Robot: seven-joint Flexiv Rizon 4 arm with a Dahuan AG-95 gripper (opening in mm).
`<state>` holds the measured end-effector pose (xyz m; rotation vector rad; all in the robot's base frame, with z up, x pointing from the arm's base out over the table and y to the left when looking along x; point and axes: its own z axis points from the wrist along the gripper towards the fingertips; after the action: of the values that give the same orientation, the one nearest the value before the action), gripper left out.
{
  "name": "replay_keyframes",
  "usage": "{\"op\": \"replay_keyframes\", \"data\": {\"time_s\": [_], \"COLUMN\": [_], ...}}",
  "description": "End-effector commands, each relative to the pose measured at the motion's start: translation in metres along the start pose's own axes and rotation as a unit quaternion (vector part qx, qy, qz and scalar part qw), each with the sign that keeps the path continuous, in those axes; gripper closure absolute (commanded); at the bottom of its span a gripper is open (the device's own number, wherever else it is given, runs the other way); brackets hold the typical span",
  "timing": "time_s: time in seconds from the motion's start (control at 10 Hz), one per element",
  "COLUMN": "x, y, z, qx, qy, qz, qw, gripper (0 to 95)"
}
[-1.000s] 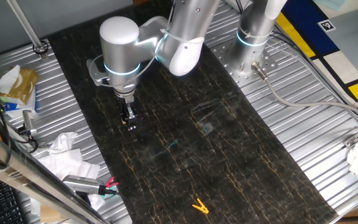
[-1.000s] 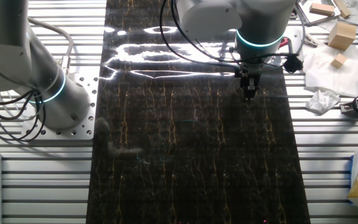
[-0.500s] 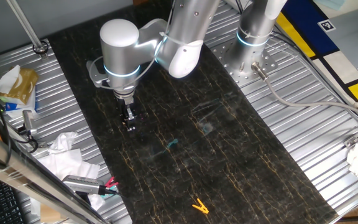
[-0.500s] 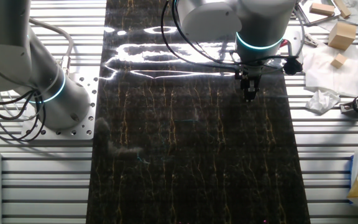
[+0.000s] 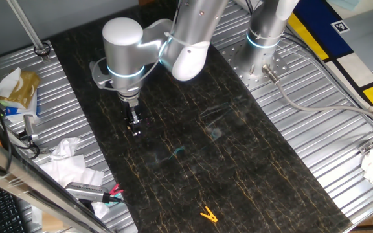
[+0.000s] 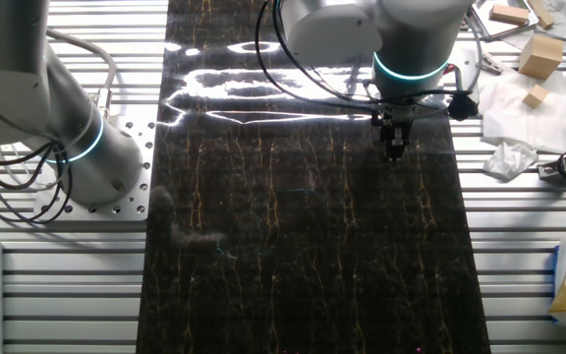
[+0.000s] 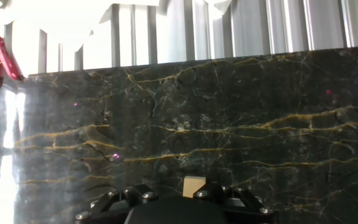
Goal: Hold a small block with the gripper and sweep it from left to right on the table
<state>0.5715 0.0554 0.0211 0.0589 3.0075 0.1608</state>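
Dark veined table (image 5: 251, 162) fills the frame centre. We see the gripper (image 5: 135, 127) at left of centre, fingers clamped on the block (image 7: 193, 186), low over the slab. Risk, in our judgement: friction during the sweep twists the block out of the pinch.

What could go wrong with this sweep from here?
1. The small block is tiny between the gripper fingers; friction while dragging on the table could twist it or pop it out.
2. The gripper sits near the table's edge by the crumpled tissue; a drift that way could run off the slab onto the ribbed metal.
3. The yellow clip lies on the slab; a sweep that way could hit it.
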Motion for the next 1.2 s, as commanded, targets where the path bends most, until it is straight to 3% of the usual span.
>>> {"op": "replay_keyframes", "data": {"time_s": [0.1, 1.2], "x": [-0.001, -0.005], "y": [0.0, 0.013], "z": [0.002, -0.004], "qx": [0.003, 0.006], "qy": [-0.002, -0.002], "qz": [0.0, 0.005], "qw": [1.0, 1.0], "gripper": [38.0, 38.0]}}
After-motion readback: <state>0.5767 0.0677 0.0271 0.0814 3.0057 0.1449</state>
